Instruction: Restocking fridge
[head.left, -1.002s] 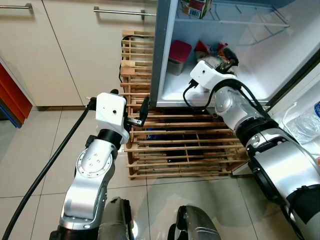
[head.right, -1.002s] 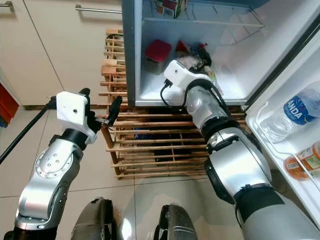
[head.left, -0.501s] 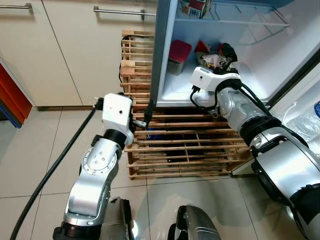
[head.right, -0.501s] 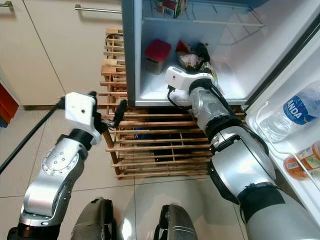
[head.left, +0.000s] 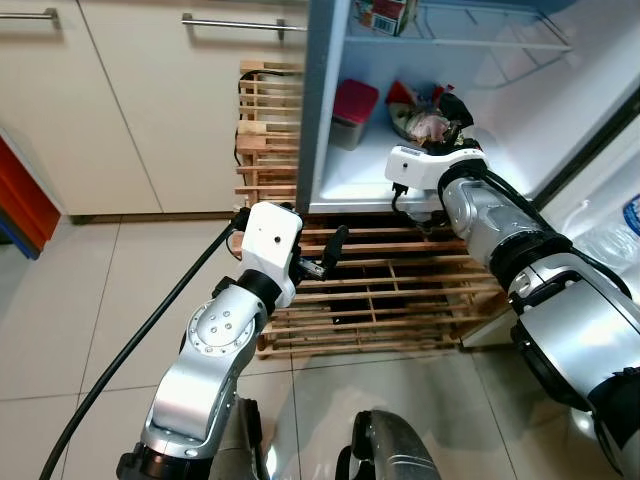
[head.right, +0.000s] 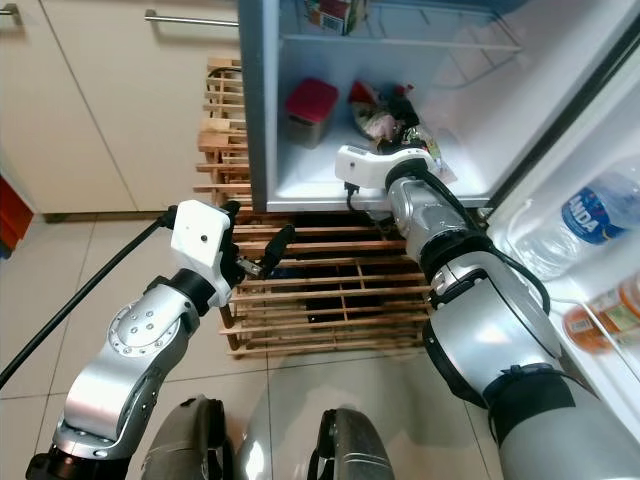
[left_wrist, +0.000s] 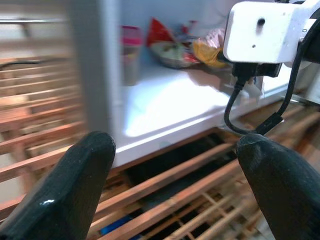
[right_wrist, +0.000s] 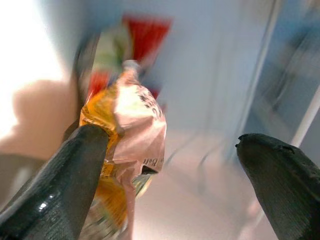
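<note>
The fridge (head.left: 360, 172) stands open, its lower shelf lit white. On that shelf lies an orange and pink wrapped food packet (head.left: 430, 125) (right_wrist: 131, 117) among other wrapped items. My right gripper (head.left: 457, 110) (right_wrist: 172, 136) reaches into the shelf, open, with the packet right beside one finger (right_wrist: 75, 170). A red-lidded container (head.left: 356, 106) stands at the shelf's left. My left gripper (head.left: 325, 255) (left_wrist: 175, 142) hangs open with nothing in it, in front of the wooden rack (head.left: 390, 295) under the fridge.
A carton (head.left: 385, 14) sits on the upper wire shelf. The fridge door at the right holds a water bottle (head.right: 585, 215) and another bottle (head.right: 600, 315). Cream cabinets (head.left: 150, 100) stand at the left. A black cable (head.left: 130, 340) trails from my left arm across the tiled floor.
My left gripper has swung right, from beside the fridge's left edge to the rack below it. My right wrist has shifted slightly right on the shelf.
</note>
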